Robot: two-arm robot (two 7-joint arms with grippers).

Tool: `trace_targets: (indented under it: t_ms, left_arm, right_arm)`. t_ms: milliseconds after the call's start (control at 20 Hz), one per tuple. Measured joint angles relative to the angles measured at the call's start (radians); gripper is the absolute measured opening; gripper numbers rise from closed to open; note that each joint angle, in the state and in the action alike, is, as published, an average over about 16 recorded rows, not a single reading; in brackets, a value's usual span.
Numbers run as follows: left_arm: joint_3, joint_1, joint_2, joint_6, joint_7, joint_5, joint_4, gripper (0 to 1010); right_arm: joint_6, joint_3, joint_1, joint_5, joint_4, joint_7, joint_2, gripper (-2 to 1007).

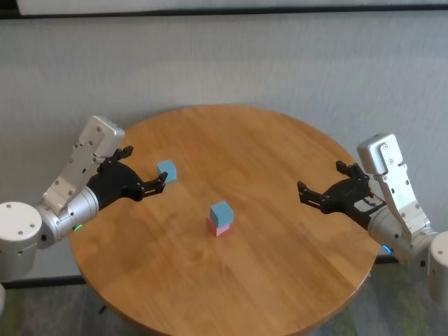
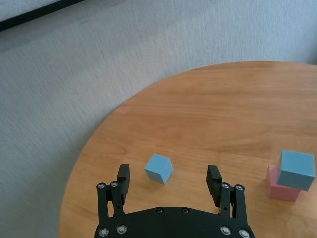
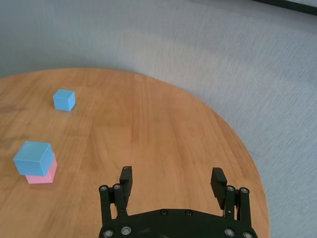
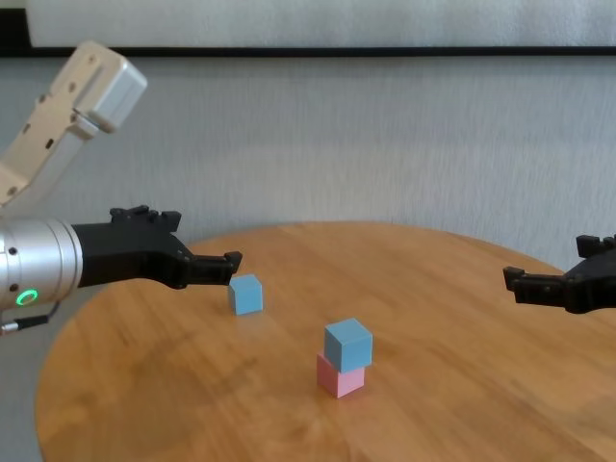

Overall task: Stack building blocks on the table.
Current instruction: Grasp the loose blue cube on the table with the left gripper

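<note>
Near the middle of the round wooden table (image 1: pixel 273 147), a light blue block (image 1: pixel 220 211) sits slightly twisted on top of a pale pink block (image 1: pixel 221 228). A second light blue block (image 1: pixel 167 170) lies alone to the left of that pair. My left gripper (image 1: pixel 145 166) hovers open just short of the lone blue block (image 2: pixel 159 168), its fingers spread wider than the cube and holding nothing. My right gripper (image 1: pixel 320 182) hangs open and empty over the table's right side, well away from the two-block stack (image 3: pixel 35 163).
A grey carpeted floor surrounds the table (image 4: pixel 462 385), with a wall and a dark baseboard beyond. Bare wood stretches between the stack and the right gripper (image 3: pixel 171 173).
</note>
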Motion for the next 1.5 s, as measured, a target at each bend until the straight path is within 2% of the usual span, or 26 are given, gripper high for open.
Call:
trace_targets:
  t_ms: [250,650,1100,1500]
  left_arm:
    - [-0.008,-0.018,-0.023,-0.01,-0.01,-0.016,0.05,1000]
    - [0.018,-0.081,-0.055,-0.02,-0.048,-0.02,0.153,1000]
    - [0.045,-0.139,-0.071,-0.061,-0.087,-0.021,0.269,1000]
    - [0.061,-0.164,-0.079,-0.071,-0.098,-0.021,0.323,1000]
  right_arm:
    - [0.0,0.0,0.0,-0.001,-0.001,-0.001,-0.001,1000]
    - [-0.001,-0.001,-0.001,-0.001,-0.001,-0.001,-0.002,1000]
    - [-0.001,-0.001,-0.001,-0.002,-0.002,-0.001,-0.002,1001]
    - [-0.001,-0.001,-0.001,-0.002,-0.002,-0.001,-0.003,1000]
